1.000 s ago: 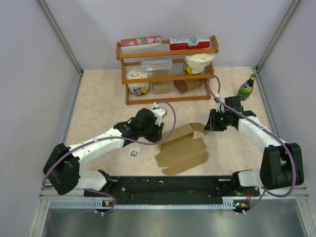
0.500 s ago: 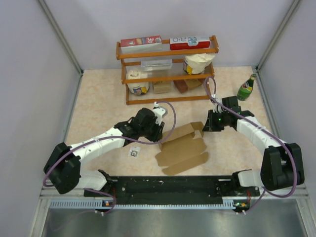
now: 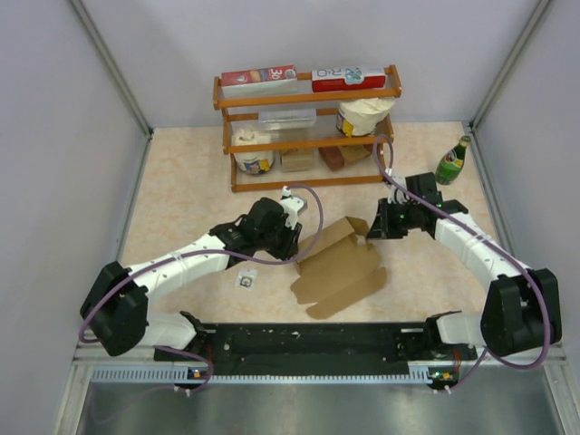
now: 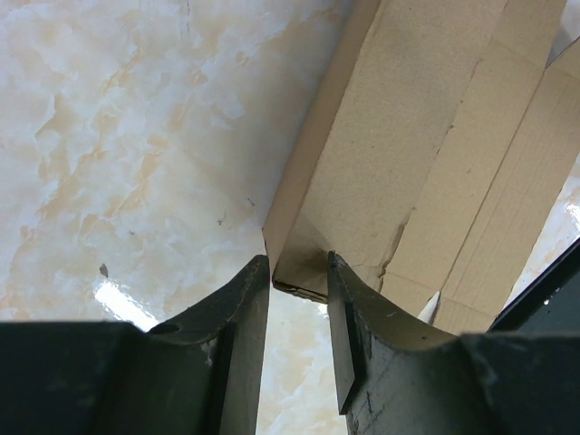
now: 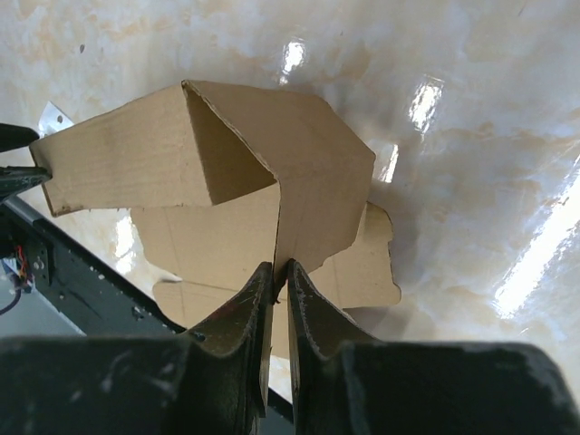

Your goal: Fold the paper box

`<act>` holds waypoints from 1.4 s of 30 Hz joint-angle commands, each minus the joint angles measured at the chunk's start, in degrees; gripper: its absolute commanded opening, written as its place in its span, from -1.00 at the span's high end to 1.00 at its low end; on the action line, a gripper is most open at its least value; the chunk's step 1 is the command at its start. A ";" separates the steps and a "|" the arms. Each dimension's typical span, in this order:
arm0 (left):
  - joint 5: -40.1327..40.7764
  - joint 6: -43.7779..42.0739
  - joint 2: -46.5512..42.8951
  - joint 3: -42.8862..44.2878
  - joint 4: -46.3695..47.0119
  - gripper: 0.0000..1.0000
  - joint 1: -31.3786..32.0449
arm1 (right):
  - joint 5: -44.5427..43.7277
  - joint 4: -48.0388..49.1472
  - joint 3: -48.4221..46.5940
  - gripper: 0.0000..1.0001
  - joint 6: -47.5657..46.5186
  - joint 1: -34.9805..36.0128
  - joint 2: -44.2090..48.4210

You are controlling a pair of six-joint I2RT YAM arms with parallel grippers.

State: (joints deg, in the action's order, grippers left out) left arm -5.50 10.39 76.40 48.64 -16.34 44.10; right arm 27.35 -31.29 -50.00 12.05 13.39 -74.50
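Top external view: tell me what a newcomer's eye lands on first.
The brown paper box lies half-folded mid-table, one flap raised. The left gripper is at its left corner and the right gripper pinches its far right flap. Behind them stands a stocked wooden shelf.

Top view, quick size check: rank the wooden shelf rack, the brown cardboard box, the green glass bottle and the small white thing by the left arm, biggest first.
1. Orange-brown wooden shelf rack
2. Plain brown cardboard box sheet
3. Green glass bottle
4. Small white object on the table, clearly smallest
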 commanded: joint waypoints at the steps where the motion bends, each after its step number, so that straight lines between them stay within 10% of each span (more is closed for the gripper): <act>1: 0.05 0.15 0.94 0.58 -0.19 0.26 0.20 | 3.06 -0.44 -1.07 0.81 0.43 1.20 2.60; 23: -0.30 0.42 1.47 0.84 -0.36 0.26 0.20 | -0.45 -0.53 -0.27 0.17 2.62 1.38 7.34; 42: -0.48 1.21 0.85 0.40 -0.01 0.26 0.20 | -13.02 15.55 4.38 0.74 10.89 -3.10 0.76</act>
State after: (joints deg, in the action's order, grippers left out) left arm -6.17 11.07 77.14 48.66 -15.18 44.10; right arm 16.88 -20.69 -46.44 22.39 10.68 -72.95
